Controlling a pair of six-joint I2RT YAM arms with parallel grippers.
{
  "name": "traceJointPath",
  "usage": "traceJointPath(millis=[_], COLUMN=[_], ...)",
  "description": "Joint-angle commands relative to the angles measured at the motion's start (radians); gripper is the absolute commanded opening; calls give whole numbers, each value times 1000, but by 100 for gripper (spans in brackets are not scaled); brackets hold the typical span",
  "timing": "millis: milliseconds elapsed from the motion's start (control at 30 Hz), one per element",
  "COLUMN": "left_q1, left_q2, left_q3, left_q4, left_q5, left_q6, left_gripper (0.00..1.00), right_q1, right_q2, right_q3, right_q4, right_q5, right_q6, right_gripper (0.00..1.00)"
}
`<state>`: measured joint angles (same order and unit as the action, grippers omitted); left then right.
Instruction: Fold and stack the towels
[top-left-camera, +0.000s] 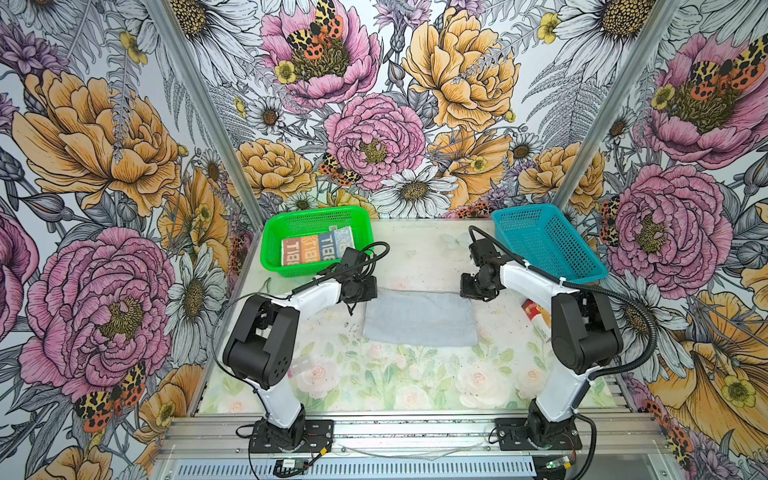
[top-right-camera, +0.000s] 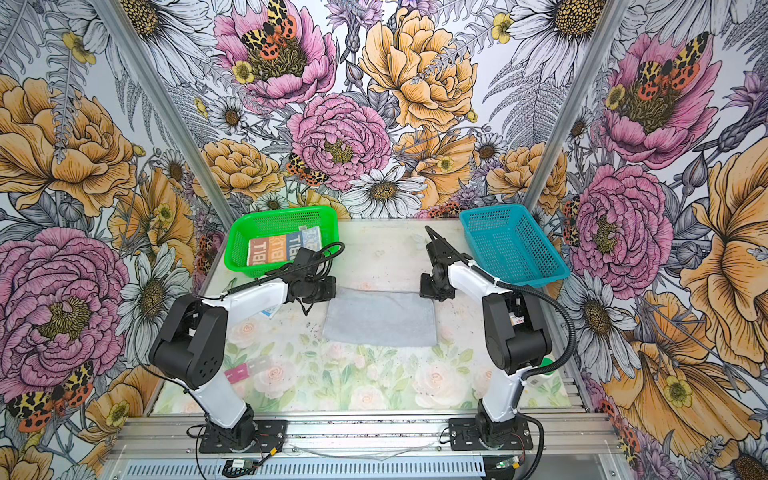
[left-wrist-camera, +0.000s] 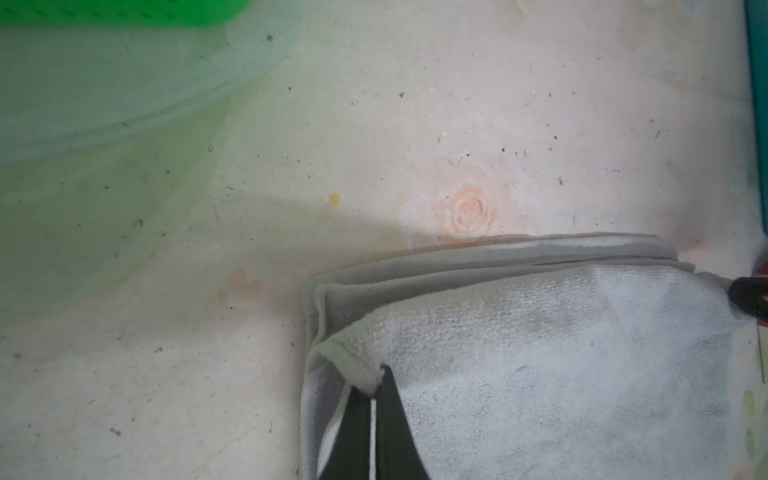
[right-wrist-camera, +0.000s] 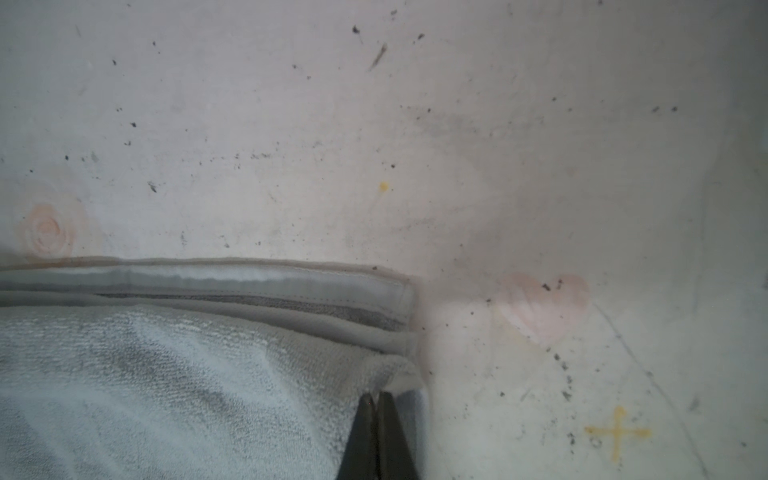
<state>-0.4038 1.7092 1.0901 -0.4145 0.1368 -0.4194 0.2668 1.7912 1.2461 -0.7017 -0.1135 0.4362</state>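
Our lettered red-orange-blue towel (top-left-camera: 318, 248) lay folded in the green plastic basket (top-left-camera: 266, 249); left gripper (left-wrist-camera: 370, 386) and right gripper (right-wrist-camera: 377, 397) pinched far corners of the half-folded grey terry towel (top-left-camera: 419, 318).

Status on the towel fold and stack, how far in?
Done: the lettered towel lies folded in the green basket. In hand: the grey towel on the table looks folded once, with its edges layered. The left hand and right hand are each shut on a far corner of it. Left: probably another fold, then stacking it with the lettered towel.
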Motion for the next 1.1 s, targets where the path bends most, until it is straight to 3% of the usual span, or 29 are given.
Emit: traceJointPath(millis=[0, 233, 567, 933, 1000, 1033, 1067], left_q1=[1, 12, 42, 55, 55, 57, 54], left_q2=[-38, -49, -8, 147, 137, 129, 122], left_q3=[18, 50, 106, 157, 155, 155, 154], left_q4=[-17, -26, -27, -29, -30, -32, -33], left_q5=[38, 57, 59, 21, 0, -6, -15], left_q6=[-12, -8, 5, 7, 10, 14, 24], left_gripper=[0, 0, 0, 0, 5, 14, 19], right_q1=[-8, -20, -43, -49, -48, -46, -45], right_q2=[-56, -92, -25, 150, 150, 143, 123], right_q3=[0, 20, 76, 184, 182, 179, 170], right_q4=[8, -12, -13, -10, -10, -12, -12], right_q5=[-27, -3, -16, -23, -7, 2, 15], right_q6=[14, 10, 1, -30, -29, -30, -33], right_gripper=[0, 0, 0, 0, 0, 3, 13])
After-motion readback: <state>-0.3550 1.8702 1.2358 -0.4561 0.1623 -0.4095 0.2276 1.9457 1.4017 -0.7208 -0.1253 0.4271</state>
